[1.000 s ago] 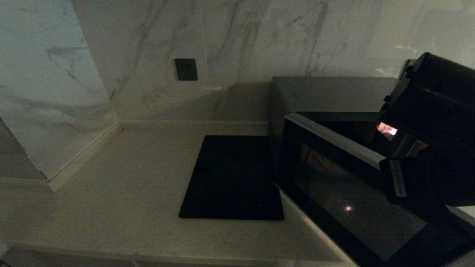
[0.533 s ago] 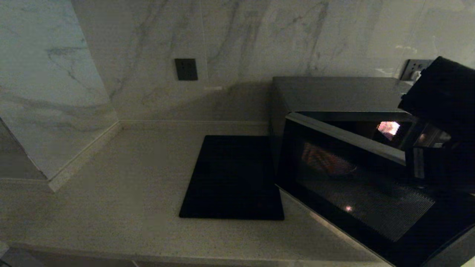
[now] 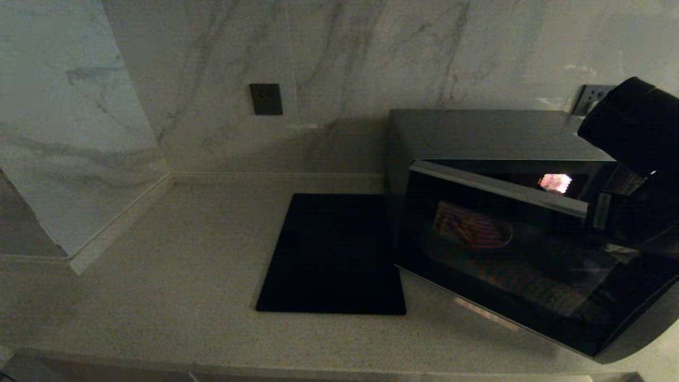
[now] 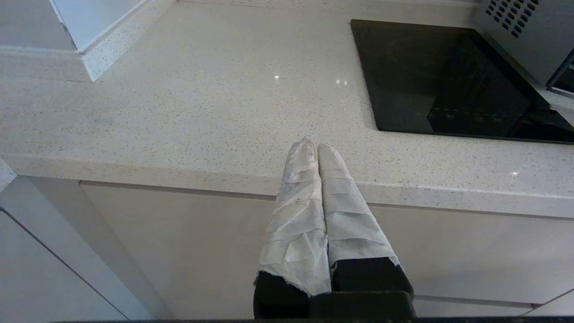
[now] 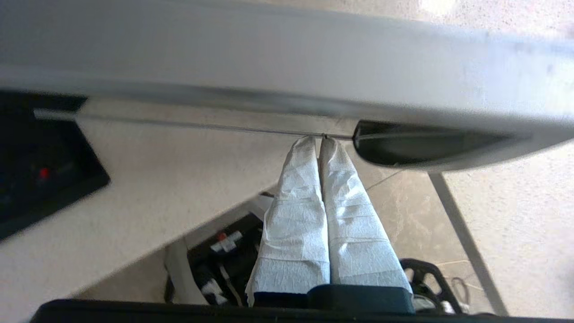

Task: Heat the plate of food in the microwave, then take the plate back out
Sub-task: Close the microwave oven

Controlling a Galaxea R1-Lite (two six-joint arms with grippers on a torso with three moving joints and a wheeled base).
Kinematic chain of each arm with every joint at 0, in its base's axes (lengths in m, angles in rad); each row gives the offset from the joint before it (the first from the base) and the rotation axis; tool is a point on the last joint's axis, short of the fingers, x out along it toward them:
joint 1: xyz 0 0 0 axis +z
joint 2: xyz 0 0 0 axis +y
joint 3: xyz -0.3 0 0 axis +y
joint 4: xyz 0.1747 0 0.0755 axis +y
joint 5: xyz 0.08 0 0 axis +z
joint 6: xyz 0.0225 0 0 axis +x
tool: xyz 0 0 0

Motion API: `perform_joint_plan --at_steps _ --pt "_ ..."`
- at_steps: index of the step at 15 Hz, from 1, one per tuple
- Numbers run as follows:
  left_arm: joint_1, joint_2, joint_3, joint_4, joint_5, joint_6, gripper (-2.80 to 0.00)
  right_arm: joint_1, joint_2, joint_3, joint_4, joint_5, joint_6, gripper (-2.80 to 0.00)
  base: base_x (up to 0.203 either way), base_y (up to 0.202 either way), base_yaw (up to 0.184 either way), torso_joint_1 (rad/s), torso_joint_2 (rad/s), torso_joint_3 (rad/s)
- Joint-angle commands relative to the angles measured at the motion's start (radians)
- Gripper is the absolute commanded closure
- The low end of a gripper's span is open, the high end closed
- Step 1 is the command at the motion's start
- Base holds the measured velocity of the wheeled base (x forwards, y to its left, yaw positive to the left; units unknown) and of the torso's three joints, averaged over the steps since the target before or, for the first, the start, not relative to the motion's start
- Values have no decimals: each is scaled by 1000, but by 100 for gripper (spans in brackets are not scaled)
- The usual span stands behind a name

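Note:
The dark grey microwave [image 3: 477,132] stands at the right of the counter, its black glass door [image 3: 509,265] ajar at a small angle. Through the glass the plate of food [image 3: 472,231] shows dimly as an orange patch inside the oven. A small light [image 3: 555,183] glows in the cavity. My right arm [image 3: 636,132] reaches over the door's free end. In the right wrist view my right gripper [image 5: 319,141] is shut, with its wrapped tips against the door's grey edge [image 5: 287,58]. My left gripper [image 4: 316,146] is shut and empty, parked with its tips above the counter's front edge.
A flat black slab [image 3: 331,254] lies on the pale counter [image 3: 175,297] just left of the microwave. Marble walls meet in a corner at the far left, with a dark wall socket [image 3: 266,99] behind. The microwave's vented side [image 4: 515,22] shows in the left wrist view.
The microwave door has swung from further open toward the oven, now only slightly ajar. My right arm has moved back and right along with the door's free end. The left arm has not moved.

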Motion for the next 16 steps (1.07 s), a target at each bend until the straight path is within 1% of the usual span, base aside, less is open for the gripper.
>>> perform_joint_plan --at_steps 1,7,14,16 --pt "1 1 0 0 0 -1 0 -40 29 1 -29 -2 -8 0 0 0 0 0 0 0" --pt "0 2 0 0 0 -1 0 -111 68 0 -191 -2 -31 0 0 0 0 0 0 0" --pt "0 0 0 0 0 -1 0 -131 76 1 -354 -4 -34 0 0 0 0 0 0 0" --pt "0 1 0 0 0 -1 0 -132 84 1 -366 -2 -32 0 0 0 0 0 0 0"
